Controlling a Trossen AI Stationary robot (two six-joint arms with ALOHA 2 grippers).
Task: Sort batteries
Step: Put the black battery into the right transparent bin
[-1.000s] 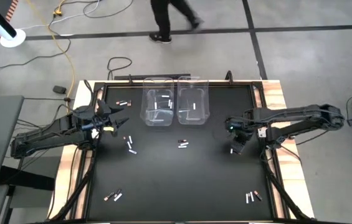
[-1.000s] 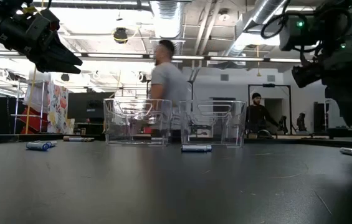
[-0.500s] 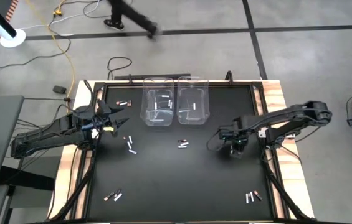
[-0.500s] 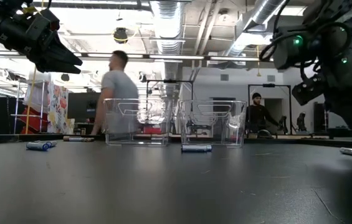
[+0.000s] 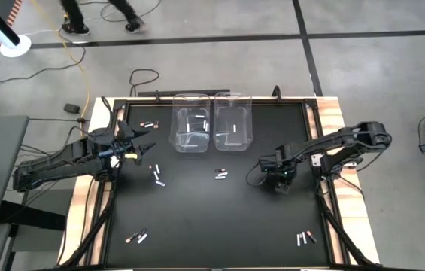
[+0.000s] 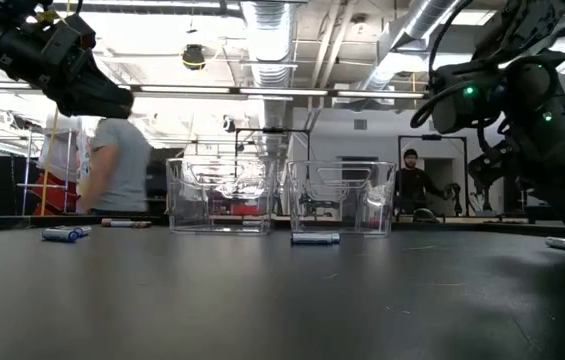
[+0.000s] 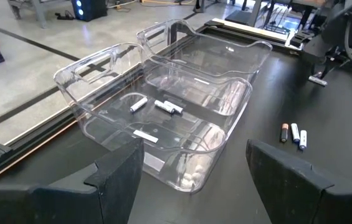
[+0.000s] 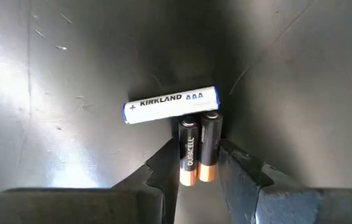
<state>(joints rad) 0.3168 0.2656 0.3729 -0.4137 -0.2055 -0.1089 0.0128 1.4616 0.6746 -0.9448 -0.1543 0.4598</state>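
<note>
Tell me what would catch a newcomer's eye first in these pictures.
The right gripper, low over the mat right of centre, straddles two copper-and-black batteries, a white battery touching their tips. The two clear bins stand side by side at the table's far edge; the left gripper waits open beside them.

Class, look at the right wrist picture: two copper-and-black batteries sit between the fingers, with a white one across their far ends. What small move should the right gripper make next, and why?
Probably close the fingers. The right gripper is open, down at the mat, its fingers flanking the two Duracell batteries. The white Kirkland battery lies crosswise, outside the fingers, so it should stay behind. The left gripper waits near the bins.
</note>
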